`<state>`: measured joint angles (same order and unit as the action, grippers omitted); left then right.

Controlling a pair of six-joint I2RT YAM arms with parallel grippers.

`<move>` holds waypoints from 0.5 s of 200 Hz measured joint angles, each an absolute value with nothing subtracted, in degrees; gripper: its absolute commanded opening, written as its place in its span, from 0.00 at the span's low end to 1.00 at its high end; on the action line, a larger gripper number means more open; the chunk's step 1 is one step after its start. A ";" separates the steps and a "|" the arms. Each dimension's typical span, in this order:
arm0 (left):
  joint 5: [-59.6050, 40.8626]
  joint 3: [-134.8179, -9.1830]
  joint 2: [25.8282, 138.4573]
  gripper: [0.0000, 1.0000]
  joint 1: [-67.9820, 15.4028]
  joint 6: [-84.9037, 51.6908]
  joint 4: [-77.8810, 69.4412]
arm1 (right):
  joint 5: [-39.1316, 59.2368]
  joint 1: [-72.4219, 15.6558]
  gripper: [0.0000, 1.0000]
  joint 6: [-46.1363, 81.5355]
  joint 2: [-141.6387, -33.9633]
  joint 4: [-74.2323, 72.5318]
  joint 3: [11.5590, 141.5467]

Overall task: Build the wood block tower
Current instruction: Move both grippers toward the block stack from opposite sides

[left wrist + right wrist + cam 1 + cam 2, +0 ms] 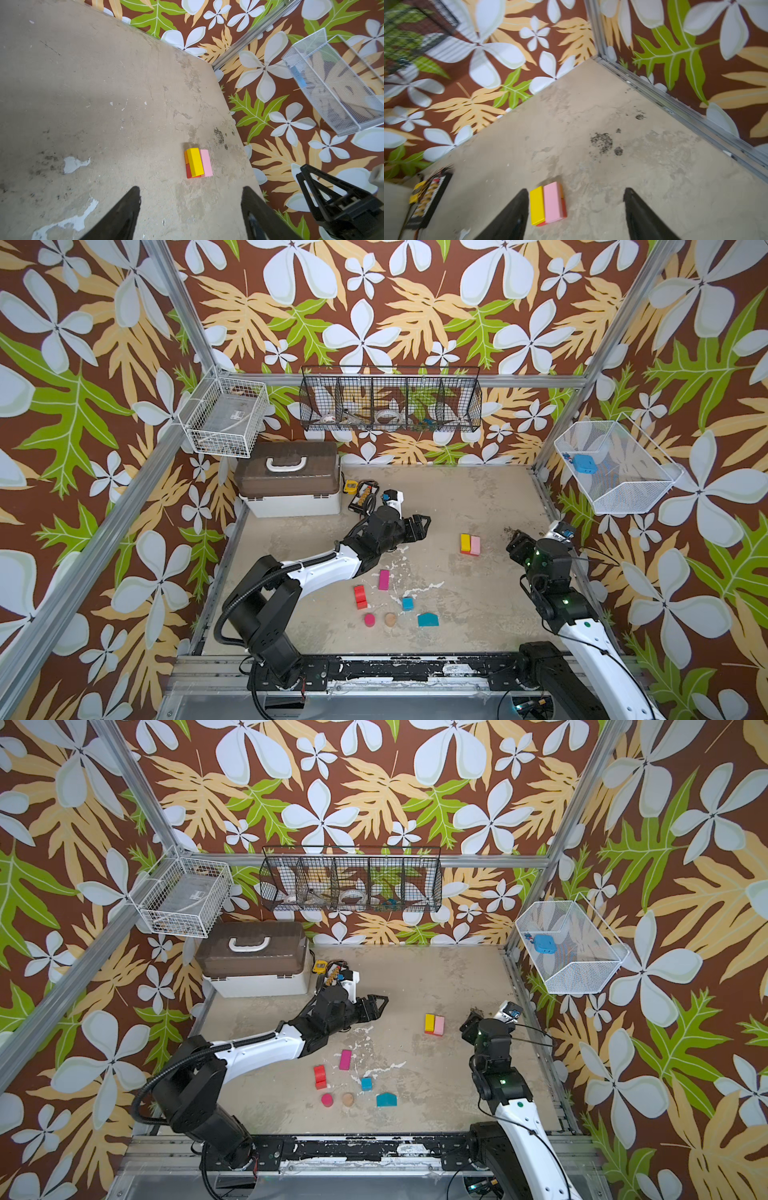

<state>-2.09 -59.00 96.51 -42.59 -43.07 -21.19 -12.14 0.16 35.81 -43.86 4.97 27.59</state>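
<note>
I have the start of the tower (pixel 470 544) right of centre on the worktop (pixel 457 497): a yellow brick (pixel 195 162) and a pink brick (pixel 206 163) lying side by side and touching, on a lower layer of which only orange and red edges peek out. The other wood blocks lie loose nearer the arm bases: a magenta brick (pixel 384 579), red pieces (pixel 360 597), a blue cube (pixel 407 603), a teal house-shaped piece (pixel 428 619), a deep pink cylinder (pixel 369 620) and a plain tan cylinder (pixel 390 619). The left gripper (pixel 191 188) hangs left of the stack and the right gripper (pixel 576 189) near on its right. Both have their fingers (pixel 124 212) spread, with nothing between them. I judge these blocks light, rigid and smooth-painted, so a modest squeeze should do. I would take the bricks across their narrow width, the cylinders across the round side, and the house piece by its flat faces, not the sloped roof. A careless nudge could shove the stack apart. I cannot tell how many bricks form the lower layer, nor whether the red pieces are two blocks or one, and neither wrist view shows the loose blocks.
</note>
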 measured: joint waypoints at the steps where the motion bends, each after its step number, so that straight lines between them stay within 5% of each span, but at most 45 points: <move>1: -2.11 -59.13 96.71 0.71 -42.61 -43.03 -21.19 | -11.81 0.47 0.57 35.81 -44.05 4.80 27.46; 67: -3.07 -73.12 111.77 0.47 -46.19 -40.25 -14.46 | 5.10 5.93 0.27 35.59 -65.36 -8.23 25.52; 100: -2.35 -81.43 119.33 0.42 -47.53 -38.65 -9.72 | 8.82 5.82 0.22 35.29 -72.95 -13.69 26.41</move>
<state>-2.35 -81.43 119.33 -47.53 -38.65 -9.72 8.82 5.82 35.29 -72.95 -13.69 26.41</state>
